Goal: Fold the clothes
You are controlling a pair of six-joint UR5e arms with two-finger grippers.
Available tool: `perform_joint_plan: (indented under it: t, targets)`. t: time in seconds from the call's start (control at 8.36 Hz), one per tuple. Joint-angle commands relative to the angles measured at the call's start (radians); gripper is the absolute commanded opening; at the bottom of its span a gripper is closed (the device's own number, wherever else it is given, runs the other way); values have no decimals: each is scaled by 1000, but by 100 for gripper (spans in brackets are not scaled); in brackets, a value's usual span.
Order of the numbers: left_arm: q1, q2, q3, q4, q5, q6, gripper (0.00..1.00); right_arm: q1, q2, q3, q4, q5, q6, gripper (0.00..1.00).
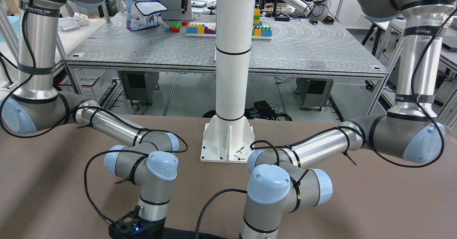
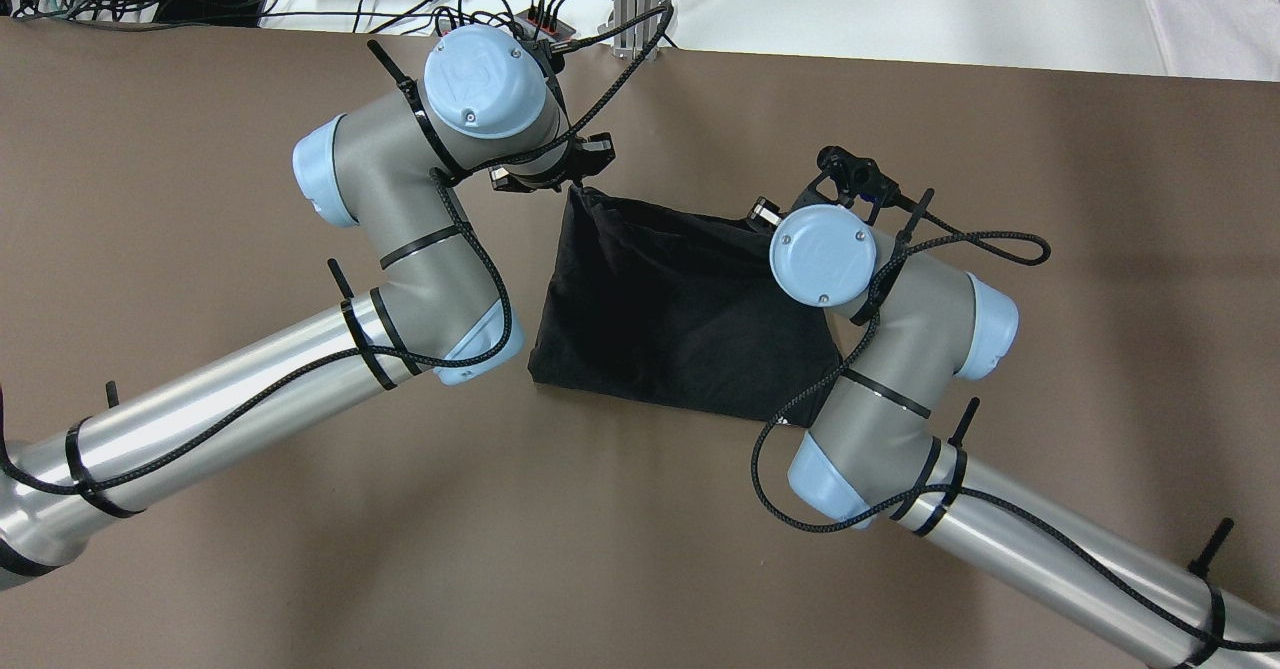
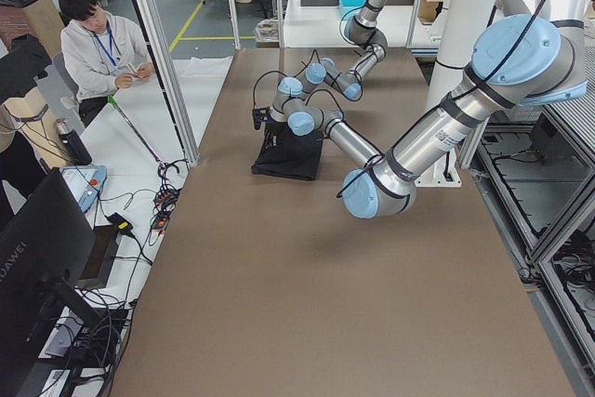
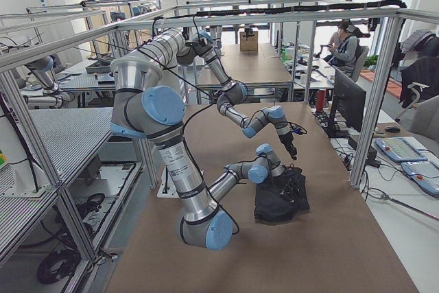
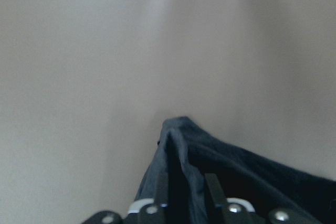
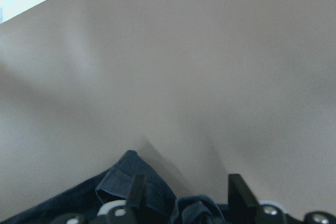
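The black clothes [image 2: 680, 314] lie mid-worktop [image 2: 200, 199] between the arms, the left gripper [image 5: 186, 177] has its jaws slightly open and opening around one far corner, and the right gripper [image 6: 186, 181] has its jaws spread around bunched fabric, so a one-sided lift may drag the fold askew.

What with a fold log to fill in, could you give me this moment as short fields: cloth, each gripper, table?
cloth: black, lying on the table between the two arms
left gripper: slightly open and opening at the cloth's far corner, corner pulled up
right gripper: at the other far corner, fingers wide apart, cloth bunched between them; grip unclear
table: brown, plain
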State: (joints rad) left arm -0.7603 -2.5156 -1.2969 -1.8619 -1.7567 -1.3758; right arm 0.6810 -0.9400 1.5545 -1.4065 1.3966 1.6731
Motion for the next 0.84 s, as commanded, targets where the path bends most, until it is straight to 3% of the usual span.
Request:
perform_joint_plan:
  t: [0.0, 0.24, 0.36, 0.72]
  targets:
    - [-112, 6, -16, -34, -141, 110, 100, 124, 38, -25, 23, 180, -171, 94]
    - [-204, 53, -73, -31, -280, 200, 100, 224, 27, -22, 12, 351, -355, 94]
    - [-238, 105, -99, -31, -302, 251, 100, 261, -8, -18, 11, 445, -443, 94]
    - [-351, 353, -195, -29, -297, 589, 100, 374, -236, 70, 12, 450, -920, 94]
